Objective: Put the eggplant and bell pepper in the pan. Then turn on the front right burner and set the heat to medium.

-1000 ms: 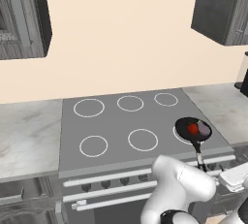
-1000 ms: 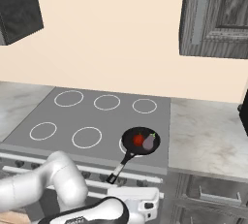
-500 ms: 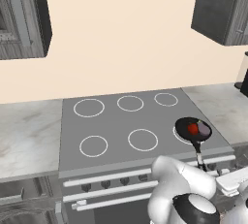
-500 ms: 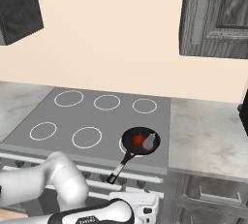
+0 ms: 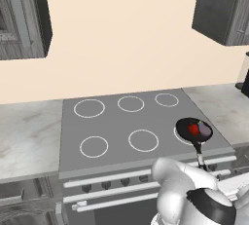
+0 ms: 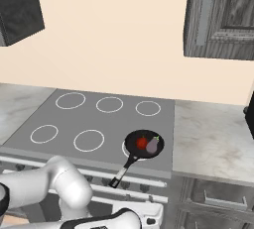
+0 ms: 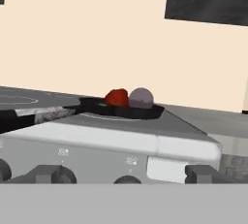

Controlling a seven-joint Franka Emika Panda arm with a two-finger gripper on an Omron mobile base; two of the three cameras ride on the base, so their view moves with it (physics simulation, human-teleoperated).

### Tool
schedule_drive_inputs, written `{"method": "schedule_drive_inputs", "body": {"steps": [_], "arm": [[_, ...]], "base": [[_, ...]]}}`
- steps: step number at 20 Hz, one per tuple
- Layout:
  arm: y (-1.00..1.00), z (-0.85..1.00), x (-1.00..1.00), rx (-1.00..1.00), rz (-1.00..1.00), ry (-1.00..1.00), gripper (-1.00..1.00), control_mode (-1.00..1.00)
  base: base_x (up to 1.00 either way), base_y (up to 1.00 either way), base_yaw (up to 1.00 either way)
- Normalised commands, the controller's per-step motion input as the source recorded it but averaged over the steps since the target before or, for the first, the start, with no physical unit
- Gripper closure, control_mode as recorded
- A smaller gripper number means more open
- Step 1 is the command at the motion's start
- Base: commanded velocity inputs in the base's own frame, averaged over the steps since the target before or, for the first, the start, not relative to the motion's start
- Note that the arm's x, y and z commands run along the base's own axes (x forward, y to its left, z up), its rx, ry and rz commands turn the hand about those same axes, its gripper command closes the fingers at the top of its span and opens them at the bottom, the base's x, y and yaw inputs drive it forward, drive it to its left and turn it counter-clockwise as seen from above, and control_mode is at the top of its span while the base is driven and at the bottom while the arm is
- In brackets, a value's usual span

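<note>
Red bell pepper [image 6: 142, 143] and dull purple eggplant [image 6: 152, 146] lie together in the black pan [image 6: 144, 144] on the front right burner, so the stove's knob row [image 7: 48, 173] matters next, level with the hand camera and just ahead, finger spread unreadable.

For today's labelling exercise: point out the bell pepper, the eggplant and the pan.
bell pepper [image 6: 142, 143], right base view, its red top.
eggplant [image 6: 152, 146], right base view, its purple-grey body.
pan [image 6: 133, 141], right base view, bare black inside.
</note>
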Motion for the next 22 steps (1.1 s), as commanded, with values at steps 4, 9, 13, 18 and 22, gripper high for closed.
{"method": "schedule_drive_inputs", "body": {"steps": [4,9,13,18,22], "arm": [[0.00,-0.04,0.08,-0.01,-0.11,0.00,-1.00,-1.00],[0.00,0.00,0.05,0.00,-0.12,0.00,-1.00,-1.00],[0.19,0.00,0.00,0.00,-0.07,0.00,-1.00,-1.00],[0.24,0.06,0.06,-0.05,-0.01,0.00,-1.00,-1.00],[0.00,0.17,0.10,-0.06,0.00,0.00,-1.00,-1.00]], "base": [[0.00,0.00,0.00],[0.00,0.00,0.00],[0.00,0.00,0.00],[0.00,0.00,0.00],[0.00,0.00,0.00]]}}
